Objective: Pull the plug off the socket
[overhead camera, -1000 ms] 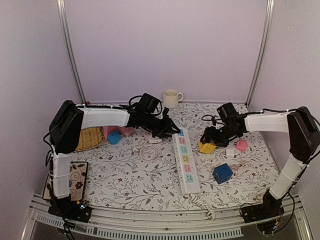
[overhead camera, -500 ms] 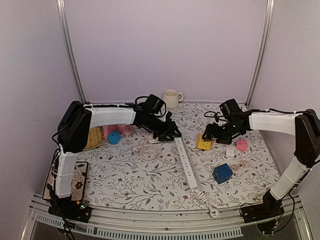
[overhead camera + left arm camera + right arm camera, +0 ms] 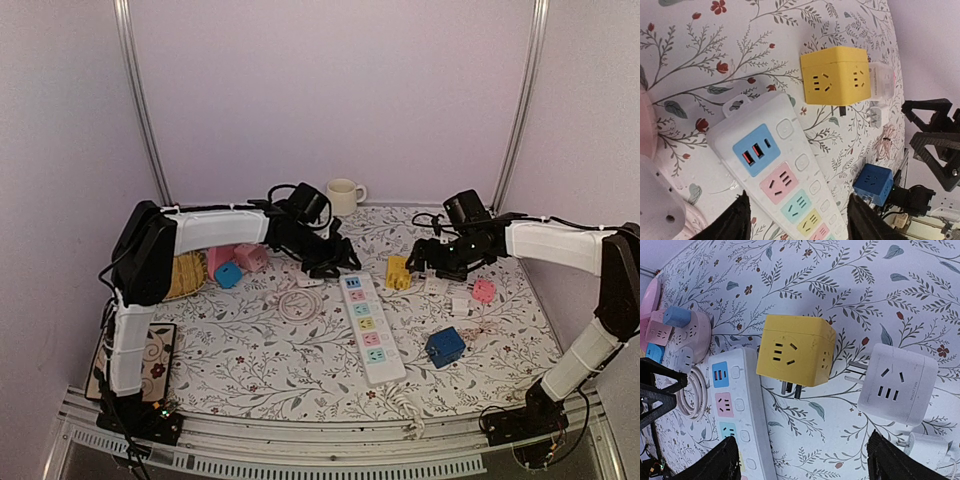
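Note:
The plug, a yellow cube, lies on the floral table off the socket, its prongs bare and pointing to the front. The socket is a white power strip with coloured outlets, lying flat. My left gripper hangs open over the strip's far end, one finger on each side and neither touching it. A little right of the cube, my right gripper is open with only tablecloth between its fingers.
A white adapter lies right of the yellow cube. A blue cube, a pink plug, pink adapters, a coiled white cable, a mug and a woven mat are spread about.
Both grippers have opened. The right one let go of the yellow cube, which now rests farther back. The strip tipped on its edge and has fallen flat again.

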You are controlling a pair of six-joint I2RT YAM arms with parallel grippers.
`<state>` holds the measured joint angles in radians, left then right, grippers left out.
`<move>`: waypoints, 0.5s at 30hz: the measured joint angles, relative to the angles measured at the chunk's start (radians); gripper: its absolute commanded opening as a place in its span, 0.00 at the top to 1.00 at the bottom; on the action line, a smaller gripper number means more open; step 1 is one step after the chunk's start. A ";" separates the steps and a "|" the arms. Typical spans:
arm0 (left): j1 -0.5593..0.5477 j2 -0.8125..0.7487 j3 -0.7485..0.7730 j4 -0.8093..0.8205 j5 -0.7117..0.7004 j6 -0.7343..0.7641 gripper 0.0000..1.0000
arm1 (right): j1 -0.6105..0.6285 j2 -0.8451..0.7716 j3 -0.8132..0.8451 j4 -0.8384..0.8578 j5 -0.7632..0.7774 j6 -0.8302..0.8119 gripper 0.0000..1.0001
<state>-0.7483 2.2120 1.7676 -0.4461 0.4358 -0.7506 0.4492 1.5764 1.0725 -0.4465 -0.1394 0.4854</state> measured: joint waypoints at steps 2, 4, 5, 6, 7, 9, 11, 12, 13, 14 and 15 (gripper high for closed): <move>0.000 -0.017 -0.004 -0.013 -0.024 0.003 0.34 | 0.000 0.000 0.000 -0.003 0.000 -0.001 0.08; 0.000 -0.055 -0.024 -0.025 -0.058 0.006 0.34 | 0.000 -0.001 0.000 -0.003 0.000 -0.003 0.06; 0.000 -0.081 -0.035 -0.035 -0.084 0.009 0.34 | 0.000 -0.003 0.001 -0.003 0.000 -0.004 0.04; 0.000 -0.100 -0.039 -0.046 -0.101 0.011 0.34 | 0.000 -0.003 0.001 -0.004 0.000 -0.003 0.02; 0.000 -0.124 -0.046 -0.055 -0.129 0.014 0.34 | 0.000 -0.005 0.002 -0.004 -0.001 -0.004 0.01; 0.000 -0.171 -0.049 -0.077 -0.191 0.019 0.34 | 0.000 -0.009 0.005 -0.005 -0.001 -0.006 0.01; 0.003 -0.204 -0.049 -0.097 -0.247 0.022 0.32 | 0.000 -0.010 0.012 -0.007 -0.001 -0.006 0.01; 0.008 -0.216 -0.048 -0.108 -0.273 0.025 0.30 | 0.000 -0.010 0.016 -0.008 -0.001 -0.007 0.01; 0.010 -0.224 -0.047 -0.121 -0.299 0.026 0.30 | 0.000 -0.010 0.020 -0.007 -0.001 -0.007 0.01; 0.013 -0.227 -0.043 -0.130 -0.319 0.028 0.29 | 0.000 -0.011 0.023 -0.006 -0.001 -0.007 0.01; 0.018 -0.224 -0.033 -0.151 -0.346 0.030 0.28 | 0.001 -0.011 0.026 -0.007 -0.002 -0.007 0.01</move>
<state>-0.7307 1.9877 1.7348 -0.5976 0.0898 -0.7208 0.4503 1.5650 1.0981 -0.4538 -0.1410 0.4786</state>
